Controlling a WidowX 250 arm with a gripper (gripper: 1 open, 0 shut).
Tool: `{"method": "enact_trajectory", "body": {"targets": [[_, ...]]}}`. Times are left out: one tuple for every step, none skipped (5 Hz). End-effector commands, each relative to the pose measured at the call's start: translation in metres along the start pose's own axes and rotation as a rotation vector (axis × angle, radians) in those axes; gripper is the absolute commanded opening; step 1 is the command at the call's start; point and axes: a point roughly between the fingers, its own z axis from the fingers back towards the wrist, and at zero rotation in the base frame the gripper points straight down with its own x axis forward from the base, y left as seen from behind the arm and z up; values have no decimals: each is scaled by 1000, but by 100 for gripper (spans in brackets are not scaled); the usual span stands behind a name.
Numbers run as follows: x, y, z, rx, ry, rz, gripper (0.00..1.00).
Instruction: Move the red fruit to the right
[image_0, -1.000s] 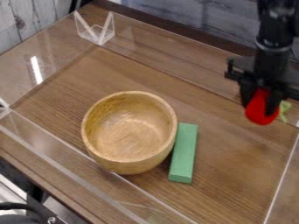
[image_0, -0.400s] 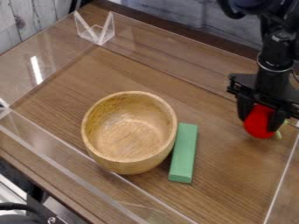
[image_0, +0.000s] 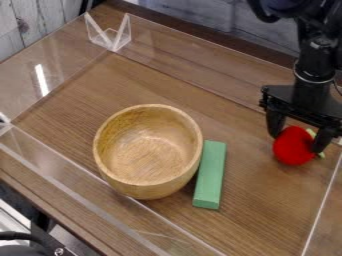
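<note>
The red fruit (image_0: 294, 148) is small, round and bright red, and it rests on the wooden table at the far right, close to the clear side wall. My gripper (image_0: 298, 133) points straight down right above it. Its black fingers (image_0: 274, 122) stand spread apart on either side of the fruit's top, so it is open and the fruit lies loose between them. The green stem peeks out on the fruit's right side, partly behind a finger.
A wooden bowl (image_0: 147, 150) sits left of centre, with a flat green block (image_0: 211, 173) lying beside its right rim. Clear acrylic walls (image_0: 321, 215) enclose the table. A small clear stand (image_0: 110, 32) is at the back left.
The gripper came down a little with the fruit shut in its jaws, then the jaws spread. The fruit now sits on the table, more of it showing.
</note>
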Motion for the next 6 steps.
{"method": "enact_trajectory", "body": {"targets": [[8,0,9,-10,-40,10,100],[5,6,16,-11,-28,19,100],[2,11,23,-15,-14,26,100],[-1,16,31,-20,-6,34,100],[-4,25,43,-22,-5,39,100],[-6,38,56,-15,-12,50,100]]}}
